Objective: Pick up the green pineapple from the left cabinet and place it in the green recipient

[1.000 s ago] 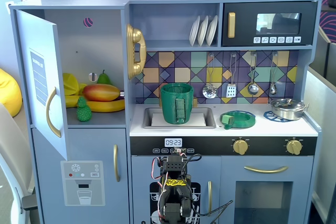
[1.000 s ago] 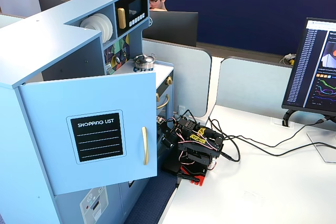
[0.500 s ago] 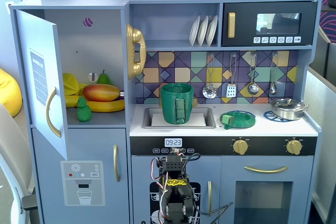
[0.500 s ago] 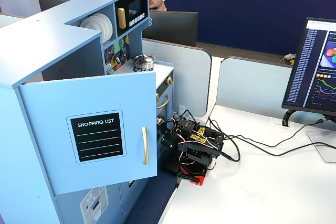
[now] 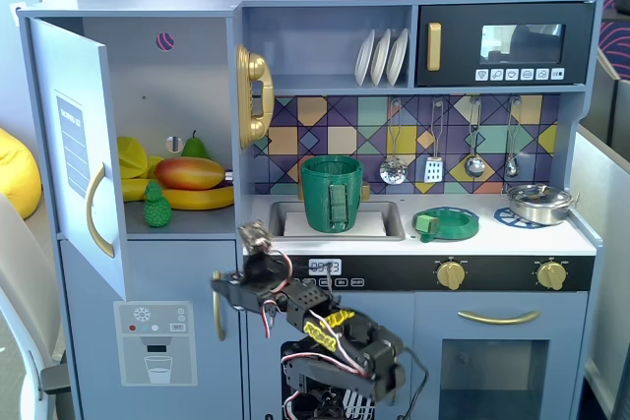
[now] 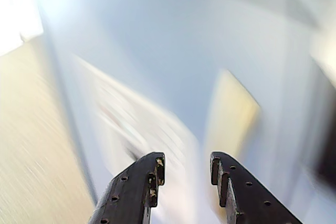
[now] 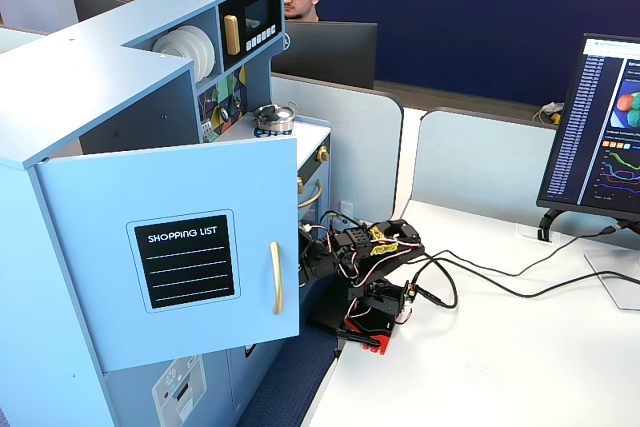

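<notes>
The green pineapple (image 5: 157,206) stands at the front of the left cabinet (image 5: 187,86) shelf, whose door (image 5: 79,145) hangs open. The green recipient (image 5: 332,194) sits in the sink, handle facing out. My gripper (image 5: 220,291) is raised in front of the lower cabinet door, pointing left, below and to the right of the pineapple. In the wrist view, which is motion-blurred, the gripper (image 6: 186,161) is open with nothing between its black fingers (image 6: 152,174). In the side fixed view the arm (image 7: 372,248) reaches toward the kitchen and the open door (image 7: 180,247) hides the fingertips.
A mango (image 5: 189,173), a banana (image 5: 202,200) and a pear (image 5: 195,148) lie behind the pineapple. A flat green dish (image 5: 446,222) and a silver pot (image 5: 539,203) sit on the counter. A gold phone (image 5: 254,95) hangs on the cabinet's side wall. A monitor (image 7: 600,127) stands on the desk.
The arm has unfolded from its rest pose low in front of the kitchen. The gripper rose and swung left toward the lower cabinet door.
</notes>
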Motion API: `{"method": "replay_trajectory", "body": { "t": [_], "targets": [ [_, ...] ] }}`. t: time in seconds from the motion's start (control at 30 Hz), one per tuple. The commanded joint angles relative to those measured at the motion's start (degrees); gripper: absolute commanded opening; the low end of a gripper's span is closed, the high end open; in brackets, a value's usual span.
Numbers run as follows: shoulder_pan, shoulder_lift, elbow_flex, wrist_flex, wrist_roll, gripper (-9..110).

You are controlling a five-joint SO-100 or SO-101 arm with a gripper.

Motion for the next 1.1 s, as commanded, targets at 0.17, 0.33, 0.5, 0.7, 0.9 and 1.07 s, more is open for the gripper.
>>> {"method": "replay_trajectory", "body": {
  "t": [0.17,0.33,0.5,0.7,0.9,1.07],
  "targets": [
    [-1.6,-21.4,-20.8,-12.1,-2.0,11],
    [0.4,-29.4,-27.7,-13.8,0.2,32],
    [2.5,-37.1,-34.6,-16.0,1.1,46],
    [4.8,-46.5,-41.1,-19.8,2.3,52],
    [4.9,-53.3,-47.0,-21.0,2.5,51],
    [4.6,-57.7,-49.9,-22.1,2.1,49]
  ]
}}
